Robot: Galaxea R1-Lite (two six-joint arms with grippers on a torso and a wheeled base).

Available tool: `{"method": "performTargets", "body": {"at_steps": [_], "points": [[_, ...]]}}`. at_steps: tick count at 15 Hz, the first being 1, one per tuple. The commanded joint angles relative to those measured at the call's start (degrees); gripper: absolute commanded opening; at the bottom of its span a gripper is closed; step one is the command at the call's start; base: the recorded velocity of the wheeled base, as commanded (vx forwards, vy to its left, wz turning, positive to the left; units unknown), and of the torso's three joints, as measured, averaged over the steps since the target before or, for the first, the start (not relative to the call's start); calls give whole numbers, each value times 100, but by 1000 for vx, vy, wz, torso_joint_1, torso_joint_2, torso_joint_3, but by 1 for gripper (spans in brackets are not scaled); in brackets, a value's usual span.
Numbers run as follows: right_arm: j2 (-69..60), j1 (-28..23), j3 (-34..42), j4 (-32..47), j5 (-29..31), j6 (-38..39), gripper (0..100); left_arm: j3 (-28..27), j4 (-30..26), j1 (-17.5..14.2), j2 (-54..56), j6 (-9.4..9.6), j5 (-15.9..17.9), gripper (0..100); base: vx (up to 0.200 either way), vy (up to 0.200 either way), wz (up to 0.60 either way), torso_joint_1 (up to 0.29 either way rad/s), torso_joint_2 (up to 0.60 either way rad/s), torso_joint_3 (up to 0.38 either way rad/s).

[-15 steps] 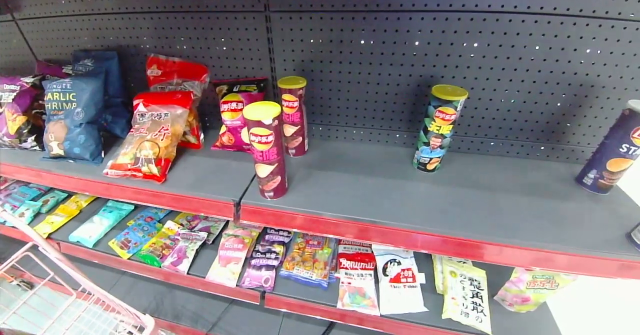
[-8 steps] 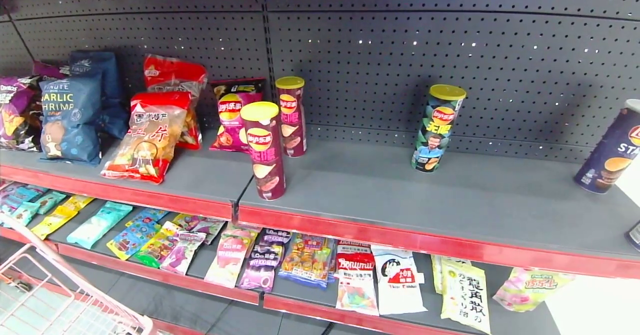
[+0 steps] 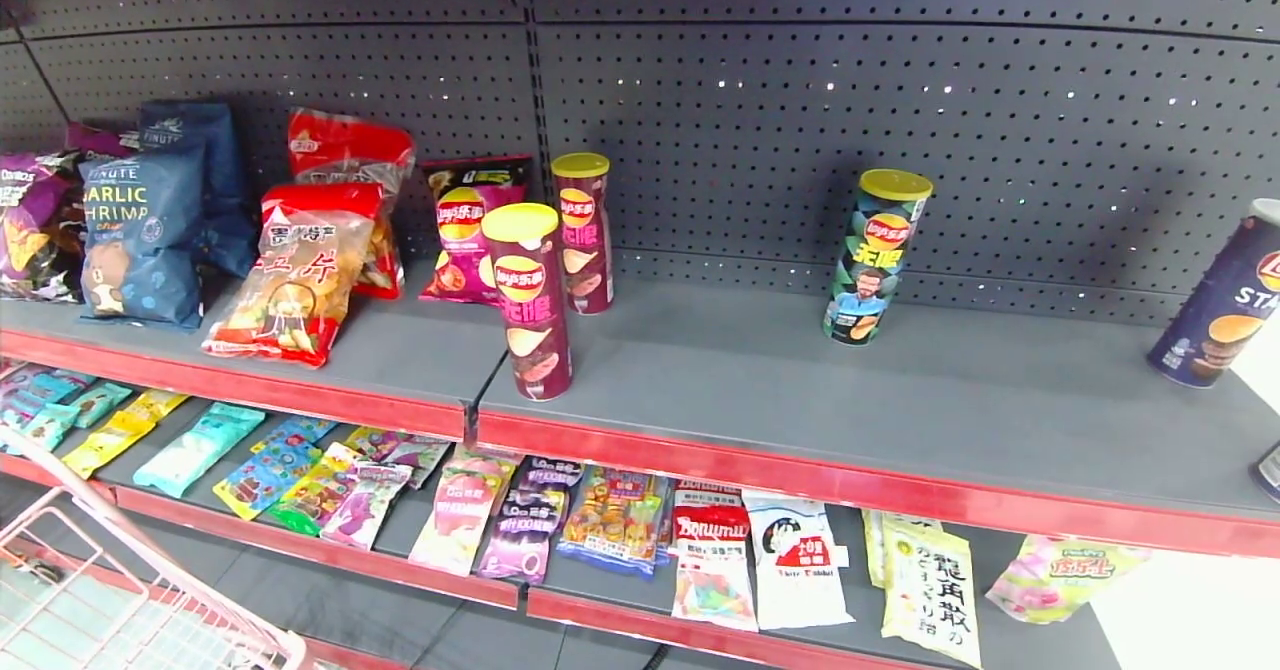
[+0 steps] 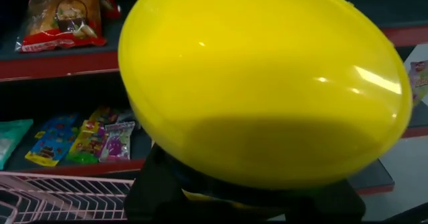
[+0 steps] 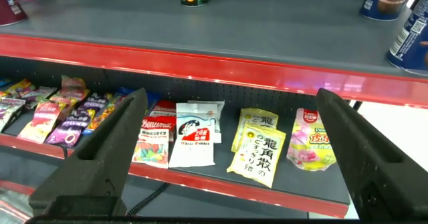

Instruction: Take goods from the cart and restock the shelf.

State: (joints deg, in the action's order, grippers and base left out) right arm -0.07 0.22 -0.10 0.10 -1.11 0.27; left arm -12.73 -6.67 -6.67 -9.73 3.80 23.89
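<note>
One yellow-lidded canister is seen end-on from the left wrist, with its lid turned to the camera. Its long axis runs straight away from the lens toward the front of the shelf, and its body is hidden behind the lid. The left gripper is made out as dark parts closed around the canister just under the lid rim. The pink wire cart is seen beyond it, in front of the lower tier.

The right gripper is held before the lower tier, its fingers spread wide with nothing between them. Flat sachets are laid out on the tier beyond.

In the head view, two maroon canisters are stood upright, lids up, near the join of the upper shelf boards. A green canister is stood upright farther right, close to the pegboard. A blue canister is seen at the right edge, its top tipped to the right. Snack bags are propped along the left end. A corner of the cart is caught at lower left.
</note>
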Motion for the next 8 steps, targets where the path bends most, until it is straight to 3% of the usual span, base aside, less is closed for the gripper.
{"method": "performTargets", "body": {"at_steps": [1,4,6,8], "points": [[7,4,1,-1,-3,-9,100,-28,8,-1,-20,33,-8,0,0,0,0,0,0,0],[7,4,1,-1,-3,-9,100,-19,-124,-19,-47,279,-16,0,0,0,0,0,0,0],[7,4,1,-1,-30,-9,100,-125,-186,52,-346,604,-16,0,0,0,0,0,0,0],[7,4,1,-1,-30,-18,100,-151,-195,52,-372,666,-25,0,0,0,0,0,0,0]]}}
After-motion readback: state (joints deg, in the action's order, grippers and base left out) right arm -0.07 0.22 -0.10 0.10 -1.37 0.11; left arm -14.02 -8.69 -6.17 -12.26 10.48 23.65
